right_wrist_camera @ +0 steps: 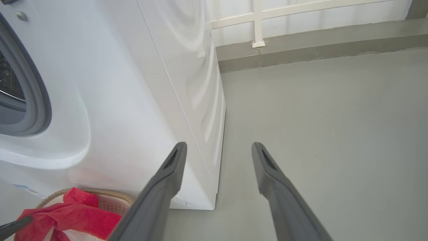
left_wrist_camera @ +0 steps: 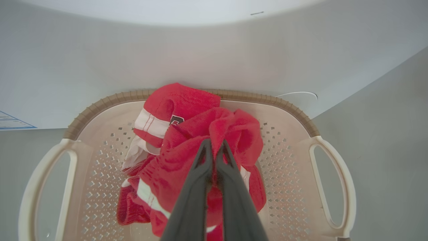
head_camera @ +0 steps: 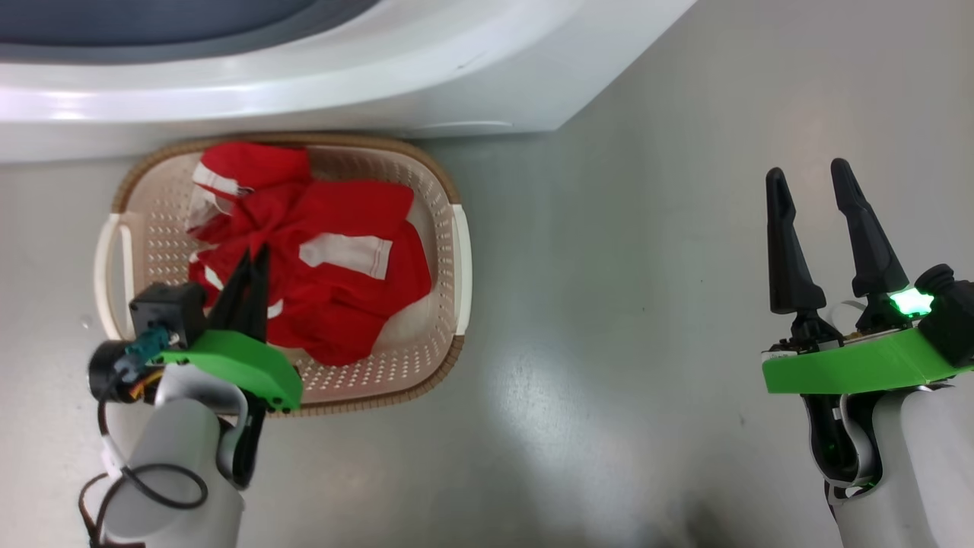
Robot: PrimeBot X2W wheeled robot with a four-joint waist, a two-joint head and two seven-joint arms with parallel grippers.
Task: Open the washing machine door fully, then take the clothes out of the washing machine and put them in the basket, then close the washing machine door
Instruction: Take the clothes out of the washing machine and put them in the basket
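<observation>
Heap of clothes [head_camera: 335, 228] lies in basket [head_camera: 449, 251], directly beneath left gripper [head_camera: 256, 253], which is closed tight with a fold of the red cloth pinched at its tips. Basket sits on floor [head_camera: 609, 266] against washer [head_camera: 304, 84] front. Right gripper [head_camera: 806, 169] stands wide open, empty, well apart to the right. Judgement: left arm is nearer; release goes straight down.
</observation>
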